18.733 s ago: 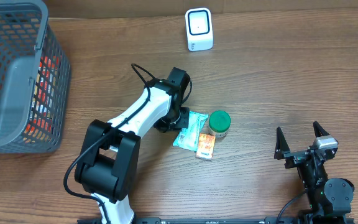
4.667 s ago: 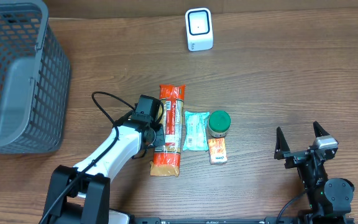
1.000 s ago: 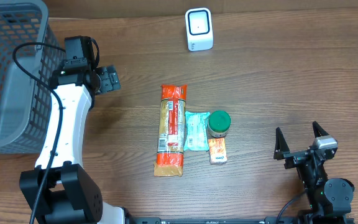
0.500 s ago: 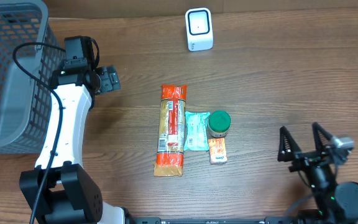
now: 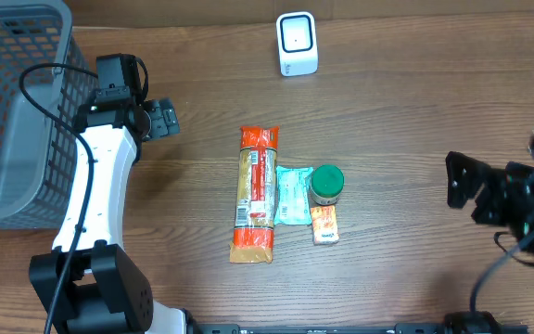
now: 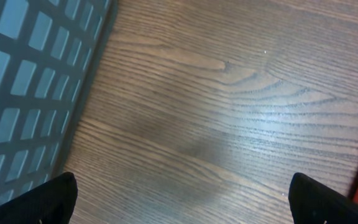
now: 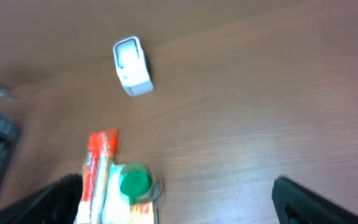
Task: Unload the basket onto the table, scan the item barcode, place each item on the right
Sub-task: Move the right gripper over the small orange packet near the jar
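Four items lie together mid-table: a long orange packet (image 5: pixel 255 193), a teal pouch (image 5: pixel 292 197), a green-lidded jar (image 5: pixel 327 184) and a small orange pack (image 5: pixel 324 224). The white scanner (image 5: pixel 297 44) stands at the back. My left gripper (image 5: pixel 163 118) is open beside the basket, holding nothing; the left wrist view shows bare wood between its fingertips (image 6: pixel 48 199). My right gripper (image 5: pixel 466 190) is open and lifted at the right edge, blurred. Its wrist view looks across the jar (image 7: pixel 133 180), the orange packet (image 7: pixel 95 168) and the scanner (image 7: pixel 132 66).
A grey mesh basket (image 5: pixel 17 111) fills the back left corner, and its wall (image 6: pixel 30 74) is close to my left gripper. The left arm's black cable loops above the basket's edge.
The right arm has lifted off its resting spot, still open. The left arm and the items have not moved in the last second.
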You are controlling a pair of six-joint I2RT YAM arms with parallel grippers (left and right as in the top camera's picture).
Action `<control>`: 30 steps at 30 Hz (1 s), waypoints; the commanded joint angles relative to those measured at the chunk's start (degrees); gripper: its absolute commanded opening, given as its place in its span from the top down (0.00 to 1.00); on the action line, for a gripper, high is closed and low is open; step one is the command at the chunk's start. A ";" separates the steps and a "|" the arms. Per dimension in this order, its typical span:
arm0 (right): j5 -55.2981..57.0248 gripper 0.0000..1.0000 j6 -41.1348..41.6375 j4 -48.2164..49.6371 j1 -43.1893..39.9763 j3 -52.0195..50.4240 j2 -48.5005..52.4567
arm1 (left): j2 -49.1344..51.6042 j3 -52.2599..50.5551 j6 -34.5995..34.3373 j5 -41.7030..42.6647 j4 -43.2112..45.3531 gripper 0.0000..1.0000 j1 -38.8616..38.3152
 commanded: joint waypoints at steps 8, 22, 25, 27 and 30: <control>-14.99 0.04 -0.48 -18.21 -0.11 20.50 26.97 | 0.07 0.90 -0.15 -0.37 0.07 0.00 -0.13; -14.05 0.84 5.86 -5.66 12.07 -0.76 37.24 | 0.07 0.90 -0.15 -0.37 0.04 0.00 -0.13; -13.33 0.56 6.05 1.03 15.32 -8.55 37.24 | 0.07 0.90 -0.17 -0.37 0.04 0.00 -0.13; -13.31 0.52 5.84 6.32 17.38 -13.53 37.29 | 0.07 0.92 -0.15 -0.37 0.04 0.00 -0.13; -13.33 0.51 5.86 14.67 19.52 -19.80 37.33 | 0.07 0.92 -0.17 -0.37 0.07 0.00 -0.13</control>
